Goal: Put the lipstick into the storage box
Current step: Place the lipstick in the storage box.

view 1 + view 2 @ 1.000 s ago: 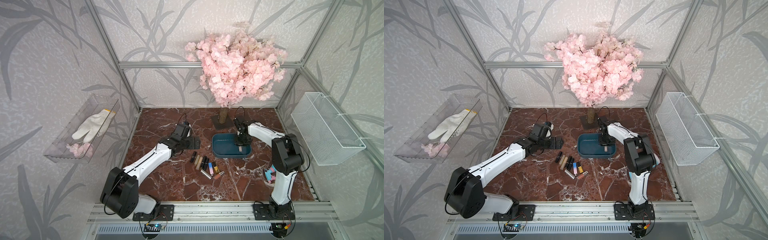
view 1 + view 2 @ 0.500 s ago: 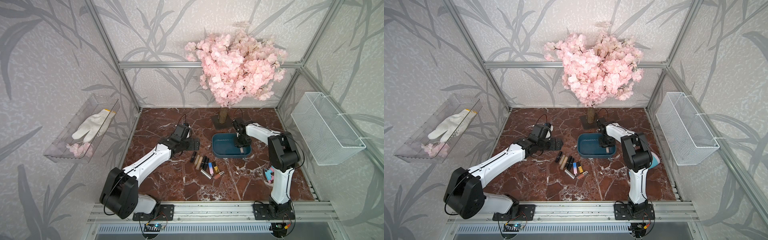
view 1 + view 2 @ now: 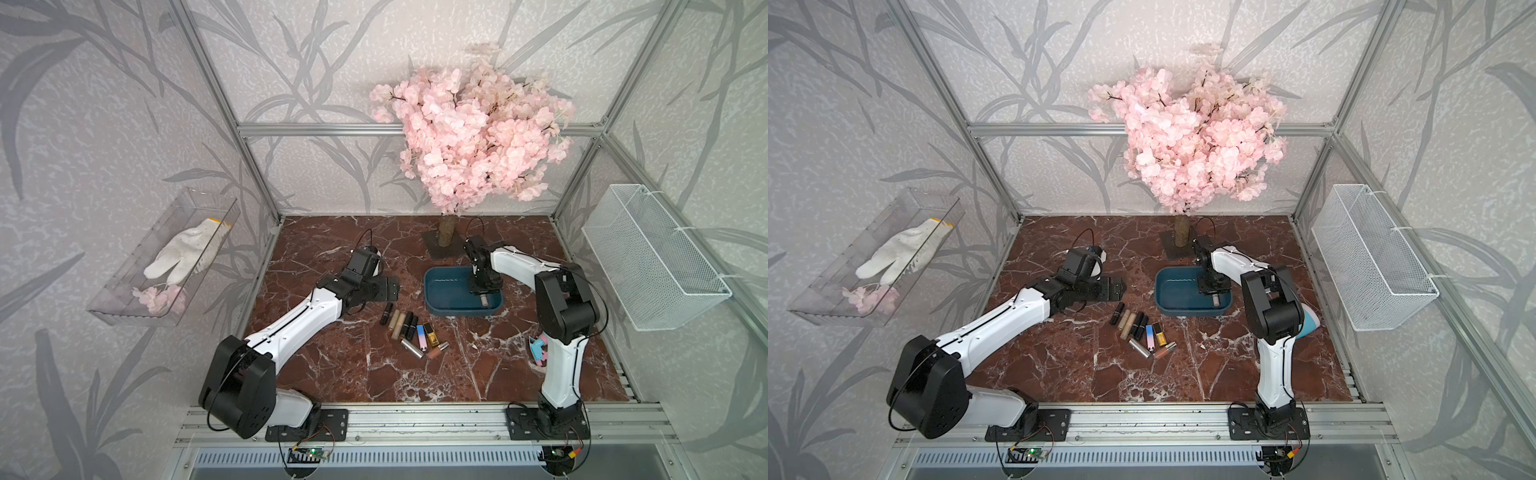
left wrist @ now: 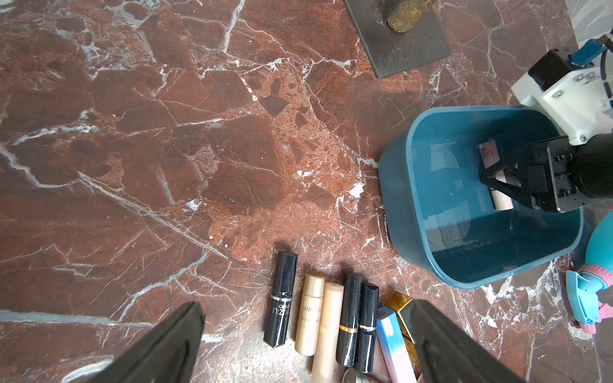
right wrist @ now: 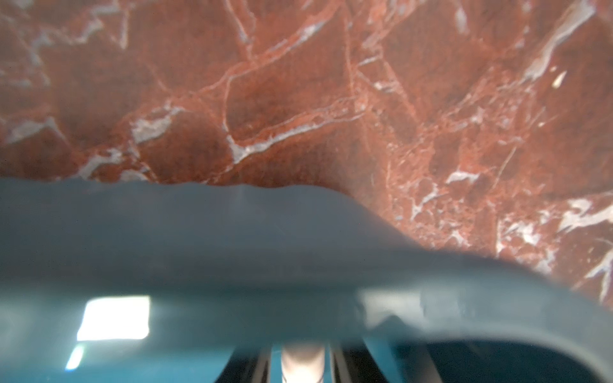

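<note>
Against the frame one second earlier, the elbow of the right arm [image 3: 563, 299] is being found shifted toward the shallow dark teal-blue plastic storage box [image 3: 446, 291]. The pale cylindrical lipstick [image 4: 501, 199] is being shown inside the box, between the fingers of the right gripper [image 4: 497, 180], in the left wrist view; only its tip is being shown in both top views. It is being let go: the jaws of the right gripper are being opened. The jaws of the left gripper [image 4: 305, 331] are being held wide apart, empty, near the box.
</note>
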`<state>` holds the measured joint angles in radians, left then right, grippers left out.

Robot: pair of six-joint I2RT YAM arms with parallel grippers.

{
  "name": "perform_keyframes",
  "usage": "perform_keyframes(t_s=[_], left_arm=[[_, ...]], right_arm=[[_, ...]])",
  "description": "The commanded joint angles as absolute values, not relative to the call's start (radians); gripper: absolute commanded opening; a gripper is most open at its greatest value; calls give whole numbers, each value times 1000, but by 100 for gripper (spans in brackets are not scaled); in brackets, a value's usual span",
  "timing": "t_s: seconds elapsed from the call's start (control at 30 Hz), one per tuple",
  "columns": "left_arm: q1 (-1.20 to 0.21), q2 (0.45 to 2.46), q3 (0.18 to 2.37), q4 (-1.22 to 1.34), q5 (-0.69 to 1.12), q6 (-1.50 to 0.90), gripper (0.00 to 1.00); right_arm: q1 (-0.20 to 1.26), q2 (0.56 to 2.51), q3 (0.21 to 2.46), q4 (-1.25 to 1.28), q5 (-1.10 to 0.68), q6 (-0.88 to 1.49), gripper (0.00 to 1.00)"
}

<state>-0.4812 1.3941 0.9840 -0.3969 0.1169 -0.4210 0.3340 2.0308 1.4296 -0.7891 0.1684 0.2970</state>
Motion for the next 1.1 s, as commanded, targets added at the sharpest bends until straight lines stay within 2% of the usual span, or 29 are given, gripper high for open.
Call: perform_keyframes(t_s=[0.0,0.17,0.3,0.43,0.67,0.9,1.07], left_arm=[[-477,1357,968,-422,109,-426,100],[-478,1348,963,-419,106,-432,100],[-478,1337,957,-413,103,-436,100],[-477,1326,951,-396,105,-430,100],[-477,1290,940,-384,93,-411,100],[-477,1200,871,-370,115,-409,100],[-475,1119,806,-384,112,-420,100]], right_arm=[[337,2050,1442,-797,181,296,35],[338,2033,1443,-804,184,297,37],[343,1994,1452,-815,184,301,44],[361,1910,1468,-824,183,313,52],[410,1740,1492,-857,165,324,56],[482,1556,1397,-852,14,293,56],[565,1468,1289,-772,-244,118,59]])
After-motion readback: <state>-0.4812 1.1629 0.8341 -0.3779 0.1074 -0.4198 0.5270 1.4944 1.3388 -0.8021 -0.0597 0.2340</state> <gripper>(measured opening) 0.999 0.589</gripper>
